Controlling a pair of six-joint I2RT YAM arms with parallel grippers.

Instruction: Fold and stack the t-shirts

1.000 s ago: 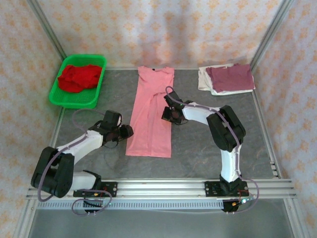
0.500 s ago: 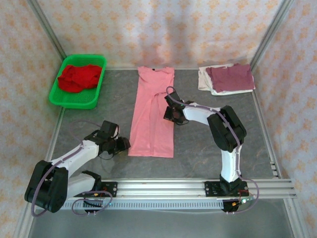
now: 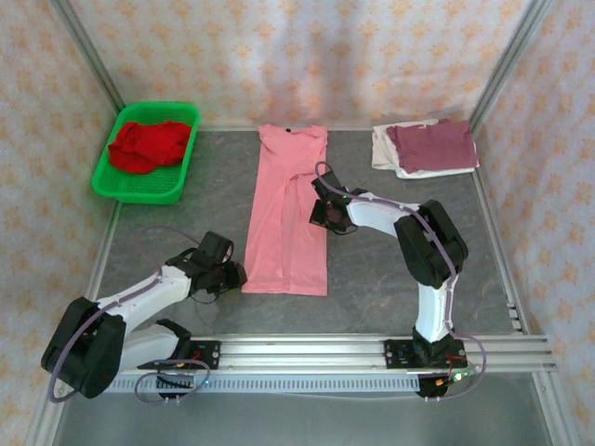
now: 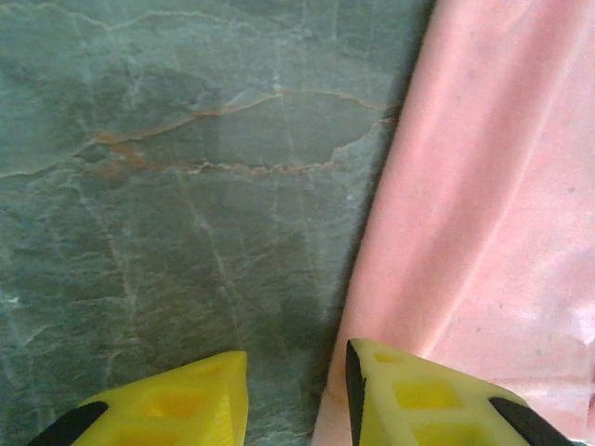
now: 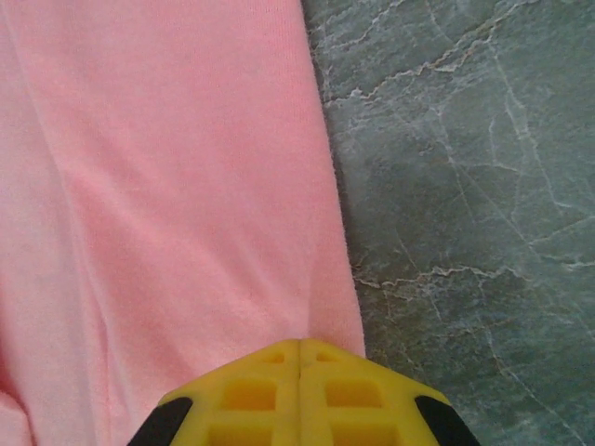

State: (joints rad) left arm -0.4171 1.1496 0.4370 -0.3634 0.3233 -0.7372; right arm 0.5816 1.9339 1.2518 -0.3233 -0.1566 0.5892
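Top external view: salmon-pink shirt (image 3: 286,214) lies flat mid-table as a long narrow strip, collar at the far end, hem toward the arm bases. A lengthwise crease runs down it, so the sides look already folded in.

Left gripper (image 3: 232,275) sits low at the shirt's near-left corner. On the left wrist camera its jaws stand a narrow way apart and straddle the cloth edge: one yellow finger (image 4: 177,400) over bare stone, the other over pink. Nothing is caught between them yet.

Right gripper (image 3: 321,212) is at the shirt's right edge, about mid-length. On the right wrist camera its jaws meet with no gap, tips down over the cloth beside that edge. Cannot tell whether any fabric is nipped.

Likely step: take the hem and fold it up toward the collar. To do it well:
- left jaws should slide under both layers at the corner, not just the top one
- close fully before lifting
- lift low and carry straight along the strip so it doesn't skew
- right gripper's spot would serve as the fold line if it presses there

Further out: maroon shirt (image 3: 432,144) folded on top of an off-white shirt (image 3: 383,149) at far right, the stack to join. Red shirt (image 3: 147,146) lies crumpled in the green basket (image 3: 107,181) at far left. Grey stone-look table (image 3: 167,223) under all.
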